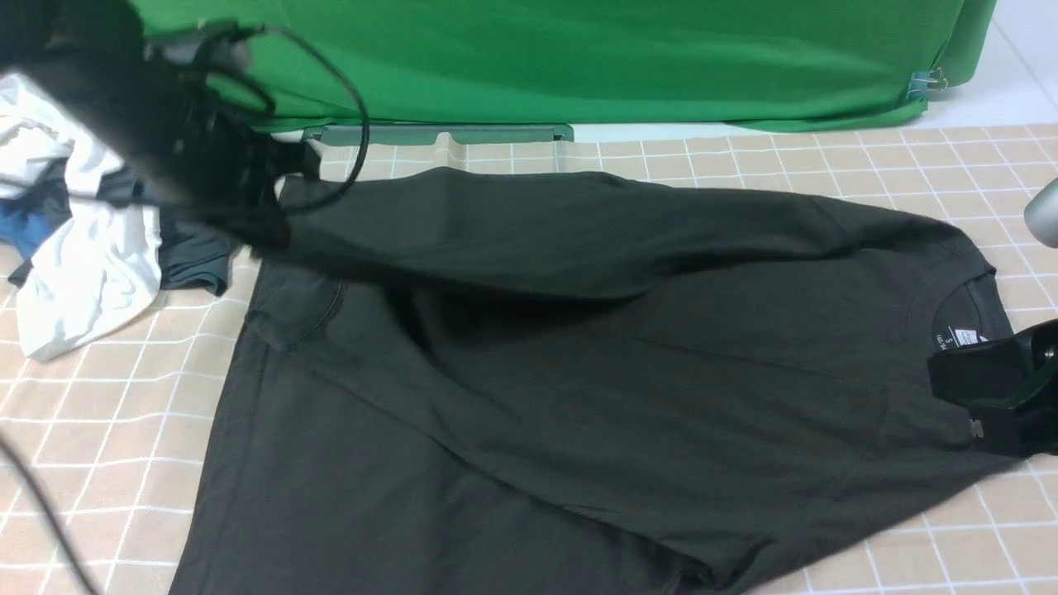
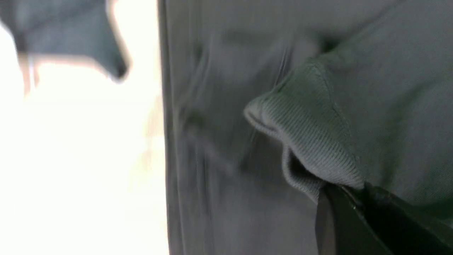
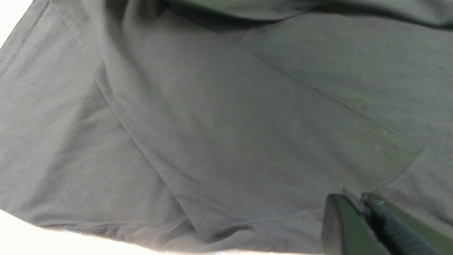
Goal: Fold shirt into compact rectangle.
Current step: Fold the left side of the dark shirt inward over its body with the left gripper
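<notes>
Front view, location: the shirt (image 1: pixel 579 372) lies spread on the checked table cover (image 1: pixel 83 430), collar and neck label (image 1: pixel 963 336) to the robot's right. A heap of garments (image 1: pixel 74 248) sits just beside its far left corner.
Front view, left gripper (image 1: pixel 269 231): blurred and raised, with one sleeve (image 1: pixel 579 231) drawn across the body toward it.
Front view, right gripper (image 1: pixel 942 372): raised above the cloth beside the collar.
Left wrist view, grip: the jaws are pressed together, pinching the ribbed cuff (image 2: pixel 308 138). You have a sound hold here.
Right wrist view, grip: the jaws are nearly shut, above the shirt. You cannot tell how many layers, if any, they hold.
Handling, judged: light, limp knit that sags and creases, so it will not keep a shape unsupported.
Hold points, judged: take cuffs, seams, shoulders and hem corners. Pinching mid-panel risks lifting a single layer.
</notes>
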### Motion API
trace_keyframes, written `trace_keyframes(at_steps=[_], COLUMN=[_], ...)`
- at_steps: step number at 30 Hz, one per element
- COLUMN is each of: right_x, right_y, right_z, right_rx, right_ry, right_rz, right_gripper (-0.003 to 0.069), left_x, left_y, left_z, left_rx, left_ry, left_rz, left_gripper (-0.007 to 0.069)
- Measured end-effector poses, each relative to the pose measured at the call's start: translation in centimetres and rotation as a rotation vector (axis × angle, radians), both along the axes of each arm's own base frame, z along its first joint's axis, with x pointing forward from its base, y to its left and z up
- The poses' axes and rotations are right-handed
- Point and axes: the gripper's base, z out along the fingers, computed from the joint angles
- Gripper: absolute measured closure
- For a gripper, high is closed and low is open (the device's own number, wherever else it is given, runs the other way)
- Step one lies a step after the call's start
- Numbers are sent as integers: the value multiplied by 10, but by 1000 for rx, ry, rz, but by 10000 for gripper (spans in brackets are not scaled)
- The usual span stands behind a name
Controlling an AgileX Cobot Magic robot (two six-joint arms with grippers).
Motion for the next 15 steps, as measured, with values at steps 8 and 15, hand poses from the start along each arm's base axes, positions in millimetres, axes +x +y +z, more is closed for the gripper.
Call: trace_keyframes(at_steps=[8,15], right_x=[1,2], right_y=[0,0], right_z=[1,2], right_rx=[6,7], right_ry=[-18,-23], right_rz=[-3,-4], right_gripper=[554,546], left_x=[-38,-42], left_y=[3,4], left_z=[-43,-53], left_rx=[1,6], left_ry=[98,88], left_rz=[49,58], left_gripper=[589,582])
